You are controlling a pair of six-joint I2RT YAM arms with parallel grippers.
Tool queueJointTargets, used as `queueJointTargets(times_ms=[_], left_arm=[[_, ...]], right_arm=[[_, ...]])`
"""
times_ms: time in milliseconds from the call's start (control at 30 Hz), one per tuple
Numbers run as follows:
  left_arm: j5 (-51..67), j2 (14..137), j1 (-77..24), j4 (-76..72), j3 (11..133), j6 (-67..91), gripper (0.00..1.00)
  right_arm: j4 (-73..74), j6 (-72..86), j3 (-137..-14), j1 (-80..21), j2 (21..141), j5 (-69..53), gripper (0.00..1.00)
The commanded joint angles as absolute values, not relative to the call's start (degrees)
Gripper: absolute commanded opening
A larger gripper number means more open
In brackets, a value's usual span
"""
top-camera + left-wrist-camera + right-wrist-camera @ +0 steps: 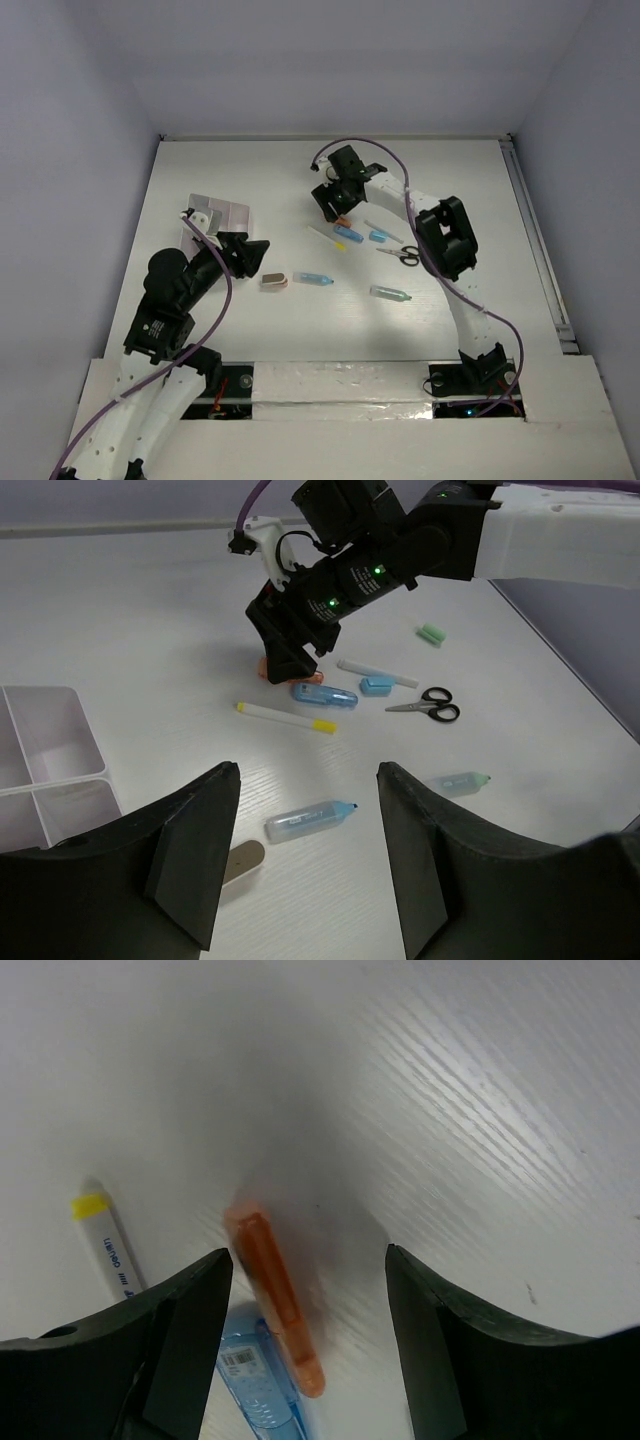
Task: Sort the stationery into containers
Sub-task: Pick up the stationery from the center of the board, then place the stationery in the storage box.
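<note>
right gripper (308, 1258) open, jaws wide apart, hanging low over the orange piece (275, 1300) at the far middle of the desk (470, 170); holding nothing, fingers clear of the piece on either side. just beside that piece, at its near end, a long blue piece (323, 694); next to both, a white pen with yellow ends (285, 717). to the right of those, a small blue piece (376, 685), a second white pen (378, 670) and black-handled scissors (428, 705), with a green piece (432, 633) farther off. left gripper (308, 775) open too, holding nothing, raised above the near left of the desk. ahead of it, lying flat and apart from one another: a tan-grey block (274, 281), a pale blue capsule (313, 277), a teal capsule (390, 293). white divided box (215, 215) at the far left, just behind the left gripper.
</note>
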State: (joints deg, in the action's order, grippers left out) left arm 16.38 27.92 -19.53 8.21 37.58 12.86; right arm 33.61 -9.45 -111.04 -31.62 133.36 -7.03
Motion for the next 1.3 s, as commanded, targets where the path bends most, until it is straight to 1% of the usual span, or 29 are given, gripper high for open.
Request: queueJointTargets(times_ms=[0,167,200,233,267,333,367,400,500,533,567,633,700,733,800,833,867,900,933,1000,1033,1067,1133,1167,1267], left_arm=[[16.2,27.2,-19.9,6.8,39.7,12.3,0.54],[15.9,26.6,-19.9,6.8,39.6,12.5,0.62],[15.9,26.5,-19.9,6.8,39.6,12.6,0.66],[15.8,26.5,-19.9,6.9,39.6,12.6,0.68],[15.9,26.4,-19.9,6.8,39.6,12.6,0.73],[15.6,26.3,-19.9,6.9,39.7,12.5,0.76],[15.5,26.3,-19.9,6.9,39.7,12.6,0.80],[15.1,26.2,-19.9,7.0,39.8,12.7,0.82],[14.1,26.2,-19.9,7.4,39.8,12.8,0.87],[14.0,26.2,-19.9,7.4,39.9,12.9,0.88],[13.7,26.3,-19.9,7.4,39.9,13.0,0.90],[12.8,26.3,-19.9,7.6,40.0,13.1,0.92],[12.0,26.3,-19.9,7.7,40.1,13.4,0.93],[11.8,26.2,-19.9,7.6,40.2,13.4,0.94],[11.6,26.2,-19.9,7.3,40.0,14.1,0.99],[11.7,26.1,-19.9,7.3,40.1,14.3,0.99],[11.9,26.2,-19.9,7.2,40.2,14.5,0.99],[12.0,26.2,-19.9,6.9,40.3,14.8,0.99],[11.9,26.1,-19.9,6.9,40.2,14.9,0.99],[12.0,26.1,-19.9,6.8,40.3,14.9,0.99],[11.9,26.0,-19.9,6.8,40.3,14.9,0.99],[12.0,26.0,-19.9,6.8,40.3,14.8,0.99],[11.5,25.7,-19.9,6.8,40.4,14.6,0.99],[11.3,25.6,-19.9,6.9,40.4,14.6,0.99],[10.8,25.1,-19.9,7.2,40.5,14.3,0.99]], right_arm=[[35.9,-11.4,-114.8,-32.1,135.2,-8.3,0.68],[38.0,-12.0,-117.5,-32.1,137.5,-7.3,0.60],[38.5,-12.0,-117.8,-32.1,137.8,-7.3,0.58],[38.4,-12.1,-117.6,-32.1,138.0,-6.9,0.56],[38.0,-12.4,-117.0,-32.1,138.0,-6.4,0.52],[35.7,-13.0,-116.1,-32.1,137.6,-3.9,0.43],[34.6,-13.2,-115.7,-32.1,136.9,-3.0,0.38],[33.1,-13.4,-114.8,-32.1,136.5,-2.1,0.31],[26.0,-14.1,-113.3,-32.1,134.0,1.6,0.27],[22.4,-14.2,-112.9,-32.1,133.3,2.5,0.22],[20.8,-13.7,-113.2,-32.1,132.6,3.0,0.22],[17.1,-12.5,-114.4,-32.1,130.3,2.3,0.21],[14.2,-8.5,-114.6,-32.1,127.3,-0.2,0.18],[10.8,-6.6,-114.3,-32.1,126.1,-6.3,0.18],[5.4,1.2,-110.8,-32.1,123.8,-12.8,0.18],[-2.4,4.9,-109.1,-32.8,122.2,-18.8,0.18],[-6.5,11.5,-106.1,-32.8,121.8,-21.6,0.18],[-10.1,14.8,-105.1,-34.3,121.9,-23.8,0.18],[-17.3,18.0,-104.5,-35.1,122.3,-25.6,0.19],[-24.7,26.8,-103.7,-36.8,124.5,-28.1,0.20],[-32.0,29.9,-103.8,-38.2,125.5,-29.5,0.20],[-36.0,35.8,-104.1,-38.9,127.9,-30.2,0.20],[-45.2,40.9,-106.3,-40.6,130.5,-31.4,0.20],[-47.3,44.4,-107.5,-41.1,131.8,-31.4,0.20],[-48.7,46.8,-114.3,-42.5,136.8,-31.6,0.20]])
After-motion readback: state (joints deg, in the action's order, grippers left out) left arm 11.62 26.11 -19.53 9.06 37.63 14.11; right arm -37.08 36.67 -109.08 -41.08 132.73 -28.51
